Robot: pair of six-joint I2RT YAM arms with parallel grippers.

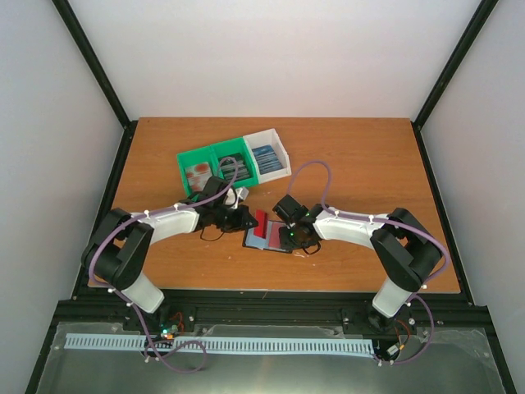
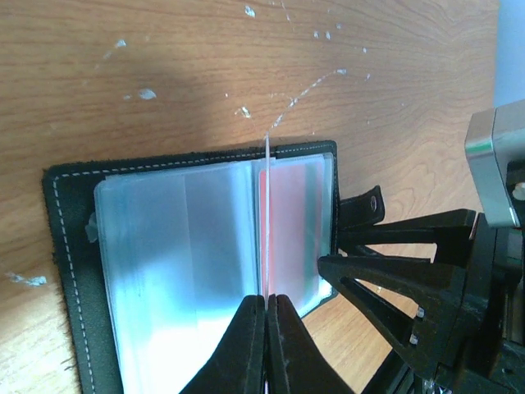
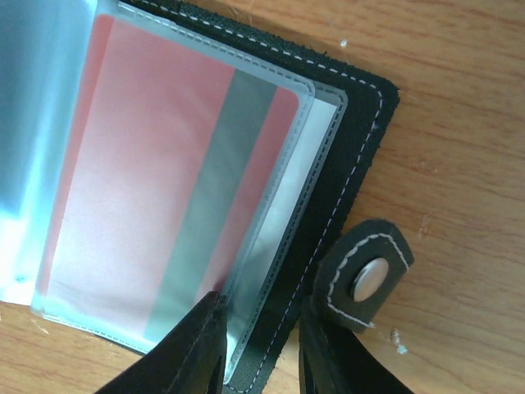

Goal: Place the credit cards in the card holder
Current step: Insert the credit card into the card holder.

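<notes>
The black card holder (image 1: 261, 240) (image 2: 70, 246) (image 3: 349, 139) lies open on the table between the arms, its clear sleeves facing up. One red credit card (image 3: 139, 189) (image 2: 299, 213) with a grey stripe sits inside a sleeve. My left gripper (image 1: 248, 218) (image 2: 267, 302) is shut on another red credit card (image 1: 260, 220) (image 2: 267, 213), held on edge over the sleeves. My right gripper (image 1: 285, 233) (image 3: 262, 328) stands partly open astride the holder's edge. One of its fingers rests on the sleeve and the other stands beside the snap tab (image 3: 369, 279).
A green and white three-compartment bin (image 1: 220, 153) stands behind the arms and holds more cards (image 1: 267, 158). In the left wrist view the right arm's black fingers (image 2: 385, 279) reach in close from the right. Black frame rails border the table.
</notes>
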